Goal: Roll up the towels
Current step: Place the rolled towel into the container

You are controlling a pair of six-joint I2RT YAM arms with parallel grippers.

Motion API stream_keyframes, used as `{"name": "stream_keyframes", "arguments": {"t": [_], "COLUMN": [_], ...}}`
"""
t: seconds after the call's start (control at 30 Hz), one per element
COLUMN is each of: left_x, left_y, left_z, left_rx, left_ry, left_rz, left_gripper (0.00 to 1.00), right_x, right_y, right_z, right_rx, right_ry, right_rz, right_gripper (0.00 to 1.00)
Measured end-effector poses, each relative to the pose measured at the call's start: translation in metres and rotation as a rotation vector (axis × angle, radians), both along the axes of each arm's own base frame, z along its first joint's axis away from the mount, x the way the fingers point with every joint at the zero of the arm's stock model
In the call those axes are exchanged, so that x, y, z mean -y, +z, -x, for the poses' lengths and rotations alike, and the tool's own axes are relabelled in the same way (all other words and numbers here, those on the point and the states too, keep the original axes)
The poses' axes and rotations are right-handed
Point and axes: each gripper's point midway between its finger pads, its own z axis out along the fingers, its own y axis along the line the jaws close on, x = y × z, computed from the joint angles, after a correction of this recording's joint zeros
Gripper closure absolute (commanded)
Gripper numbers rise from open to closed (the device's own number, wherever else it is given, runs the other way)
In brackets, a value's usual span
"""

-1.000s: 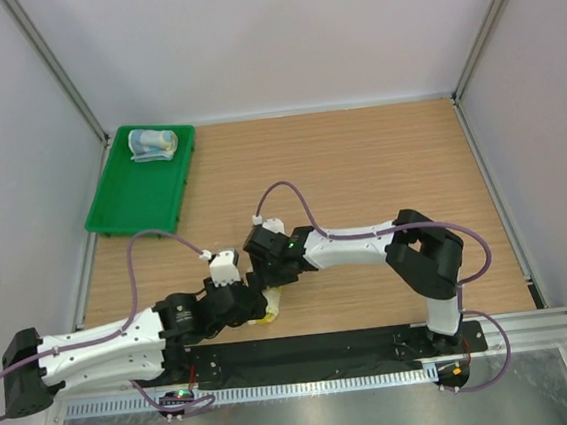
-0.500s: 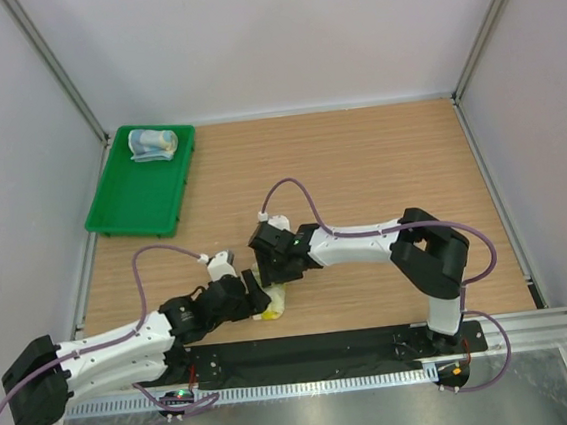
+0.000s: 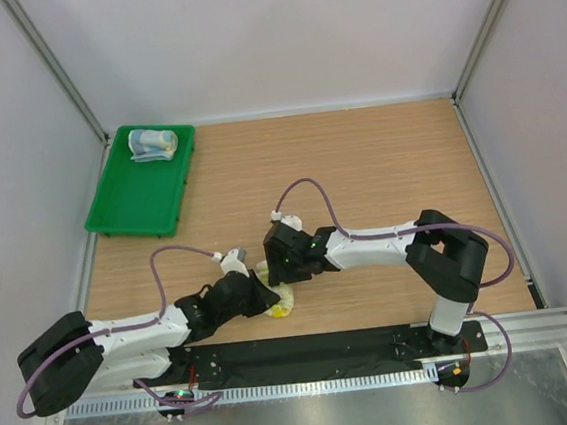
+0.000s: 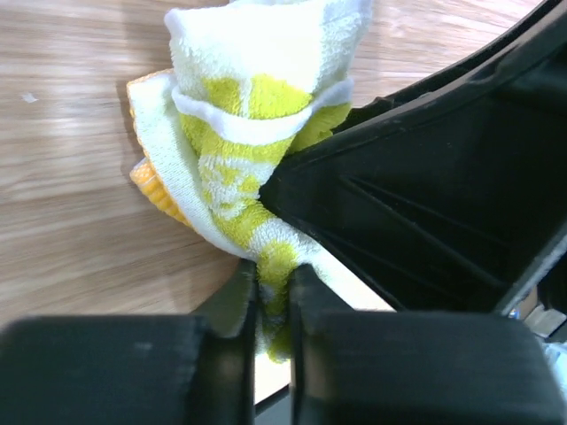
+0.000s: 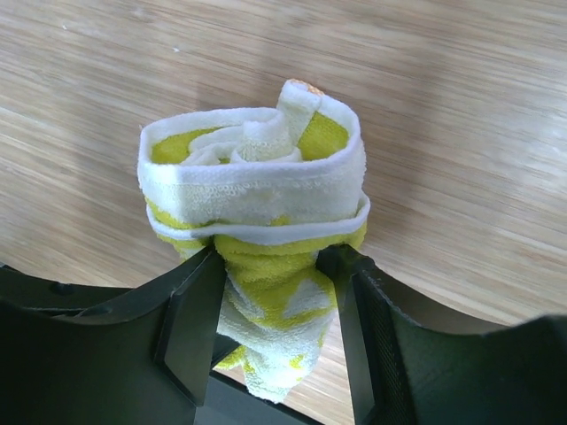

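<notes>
Two grippers closed on a single cloth. Left gripper (image 4: 273,285) pinched almost fully together, with only a thin fold of the yellow-green towel (image 4: 248,133) caught between the fingertips, at the cloth's lower end. Above that pinch, wound into a loose upright bundle, with a white edge band across the front and an orange patch peeking out at the left side. Pressed against the cloth on the right, a large black part, apparently of the other arm.

Right gripper (image 5: 275,301) set around the lower part of the same roll, one finger touching each side and squeezing it narrower there. Rolled end turned toward the wrist camera: a spiral, with the white hem outermost.

From above, both grippers brought low and close together near the front edge of the table (image 3: 389,162), with just a small yellow patch of cloth showing between and below them on the wood.

Well apart, at the far left corner: green tray (image 3: 133,212), with the light blue towel (image 3: 151,144) lying rolled at its far end.
</notes>
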Motion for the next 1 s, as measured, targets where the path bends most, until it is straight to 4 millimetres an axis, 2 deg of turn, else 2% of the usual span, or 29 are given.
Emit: {"name": "stream_keyframes", "arguments": {"t": [0.03,0.13,0.23,0.33,0.53,0.63,0.8,1.0], "left_x": [0.002,0.005,0.006,0.002,-0.017,-0.028,-0.046,-0.077], "left_y": [0.001,0.002,0.007,0.009,0.014,0.019,0.042,0.072], "left_z": [-0.001,-0.002,-0.003,-0.003,-0.007,-0.015,-0.042,-0.088], "left_rx": [0.004,0.012,0.022,0.028,0.037,0.048,0.090,0.126], "left_ry": [-0.002,-0.006,-0.010,-0.008,0.028,0.058,0.133,0.257], "left_rz": [0.011,0.023,0.031,0.015,-0.039,-0.061,-0.065,-0.031], "left_gripper": [1.00,1.00,1.00,1.00,1.00,1.00,1.00,1.00], "right_x": [0.003,0.011,0.027,0.045,0.097,0.121,0.138,0.147], "right_y": [0.001,0.004,0.013,0.034,0.093,0.110,0.120,0.113], "right_z": [0.000,0.000,-0.002,-0.010,-0.046,-0.058,-0.056,-0.048], "right_rx": [0.001,0.000,0.008,0.038,0.150,0.190,0.209,0.196], "right_ry": [-0.006,-0.022,-0.042,-0.072,-0.214,-0.274,-0.289,-0.284], "right_rz": [-0.004,-0.006,0.019,0.026,-0.009,-0.012,0.003,0.026], "right_gripper": [0.40,0.25,0.16,0.12,0.09,0.08,0.08,0.08]}}
